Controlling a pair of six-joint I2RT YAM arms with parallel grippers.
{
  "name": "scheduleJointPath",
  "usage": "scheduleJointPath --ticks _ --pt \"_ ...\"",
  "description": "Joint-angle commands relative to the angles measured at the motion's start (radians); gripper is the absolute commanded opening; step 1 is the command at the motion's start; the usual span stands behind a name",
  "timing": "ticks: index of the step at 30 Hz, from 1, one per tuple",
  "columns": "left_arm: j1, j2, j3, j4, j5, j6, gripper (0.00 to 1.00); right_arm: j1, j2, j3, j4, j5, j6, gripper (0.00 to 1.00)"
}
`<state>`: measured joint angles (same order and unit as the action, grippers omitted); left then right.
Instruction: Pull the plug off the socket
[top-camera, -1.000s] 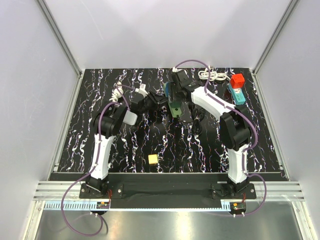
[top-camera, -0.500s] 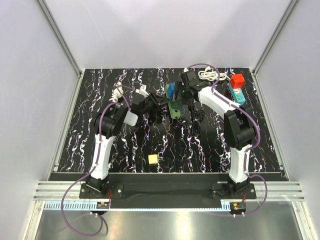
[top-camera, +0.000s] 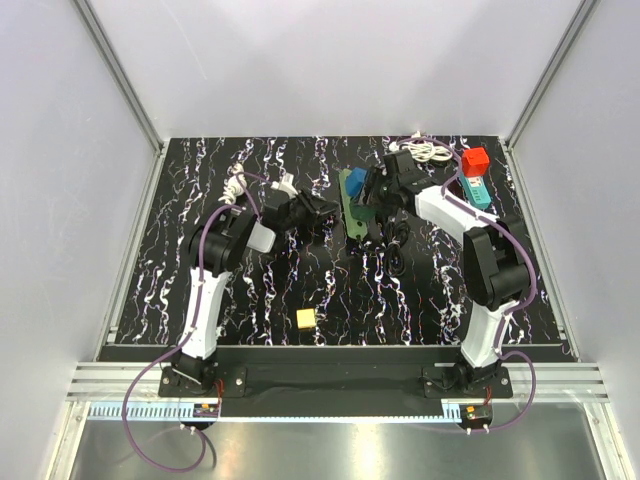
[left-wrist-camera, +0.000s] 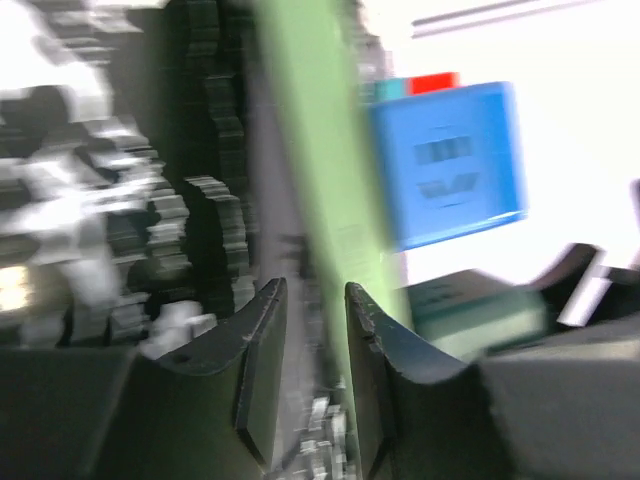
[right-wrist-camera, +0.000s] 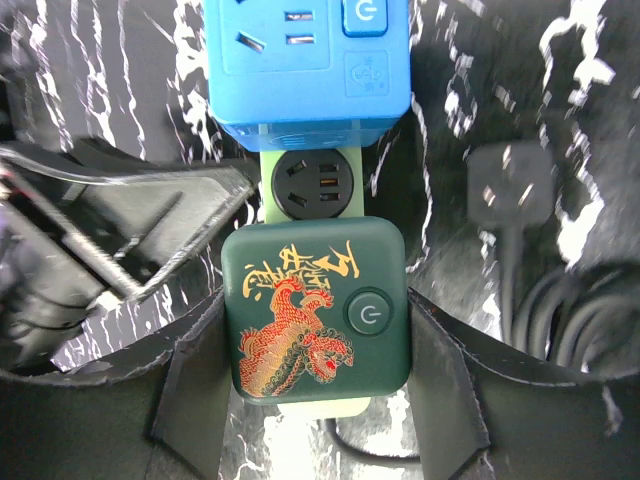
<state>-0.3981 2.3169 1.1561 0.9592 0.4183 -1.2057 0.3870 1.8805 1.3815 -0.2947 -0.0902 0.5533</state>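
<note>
A light green power strip (top-camera: 351, 208) lies at mid-table and carries a blue plug (top-camera: 356, 183) and a dark green plug with a red dragon print (right-wrist-camera: 315, 310). My right gripper (right-wrist-camera: 315, 345) is shut on the dark green plug, one finger on each side; the plug still sits on the strip (right-wrist-camera: 310, 150). The blue plug (right-wrist-camera: 305, 60) sits beyond an empty socket. My left gripper (left-wrist-camera: 310, 350) has its jaws close together, with the strip's edge (left-wrist-camera: 320, 190) running down between them. That view is blurred. The left fingers (right-wrist-camera: 140, 235) reach the strip from its left.
A loose black plug (right-wrist-camera: 510, 190) with a coiled black cable lies right of the strip. A red block (top-camera: 475, 160) on a teal box and a white cable coil (top-camera: 425, 150) sit at the back right. A yellow cube (top-camera: 305, 319) lies near the front.
My right gripper has swung right with the dark green plug. The strip has turned with it. My left gripper stays at the strip.
</note>
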Motion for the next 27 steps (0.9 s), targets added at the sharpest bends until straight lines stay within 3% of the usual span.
scheduleJointPath --ticks 1,4,5,9,14,27 --pt "0.022 0.024 0.013 -0.044 0.038 0.067 0.00 -0.025 -0.055 0.036 0.147 -0.072 -0.058 0.00" --pt "0.021 0.071 0.079 0.013 0.134 0.032 0.14 -0.013 -0.050 0.031 0.135 -0.057 -0.136 0.00" --pt "0.019 0.075 0.076 0.056 0.138 0.014 0.28 -0.013 -0.052 0.025 0.135 -0.052 -0.160 0.00" --pt "0.021 0.043 0.010 0.163 0.125 0.015 0.53 -0.013 -0.061 0.016 0.129 -0.043 -0.243 0.00" --pt "0.009 0.030 0.010 0.256 0.165 0.005 0.63 -0.013 -0.058 -0.001 0.140 -0.063 -0.369 0.00" --pt "-0.025 0.085 0.080 0.168 0.145 -0.009 0.63 -0.004 -0.053 0.016 0.190 -0.120 -0.325 0.00"
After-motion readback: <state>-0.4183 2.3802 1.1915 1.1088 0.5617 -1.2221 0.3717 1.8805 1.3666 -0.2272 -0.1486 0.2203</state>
